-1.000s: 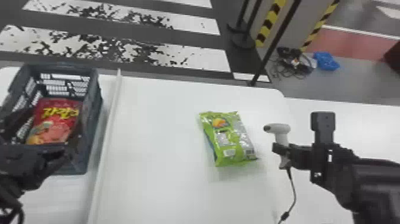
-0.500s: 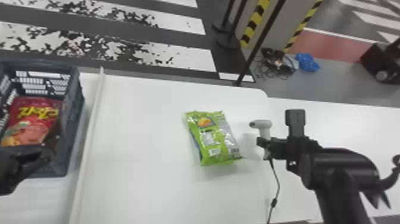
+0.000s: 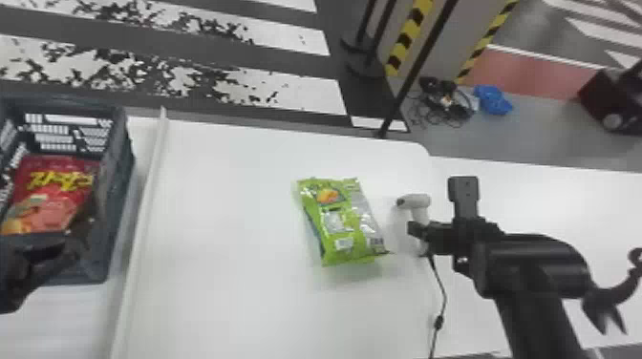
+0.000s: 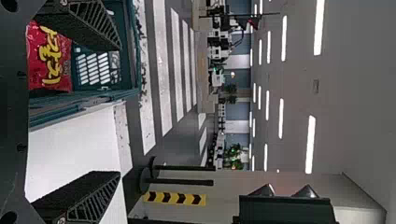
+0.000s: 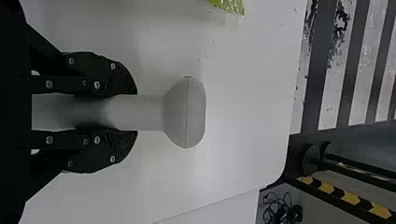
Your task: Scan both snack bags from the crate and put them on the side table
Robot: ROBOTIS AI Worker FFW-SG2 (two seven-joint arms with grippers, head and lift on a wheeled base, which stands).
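One red snack bag (image 3: 52, 195) lies in the crate (image 3: 119, 191) near the left gripper (image 3: 75, 232), fingers spread, as the right gripper's (image 3: 419, 232) fingers clasp a handheld scanner (image 3: 416, 200) near a green snack bag (image 3: 341, 222).

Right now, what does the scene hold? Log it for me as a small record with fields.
crate: dark slotted plastic crate, at the robot's left
in crate: red snack bag with yellow lettering
on white table: green snack bag, lying flat
between crate and green bag: long white strip
left arm: left gripper open and empty, at the crate
right arm: right gripper closed on the handle of the pale grey handheld scanner
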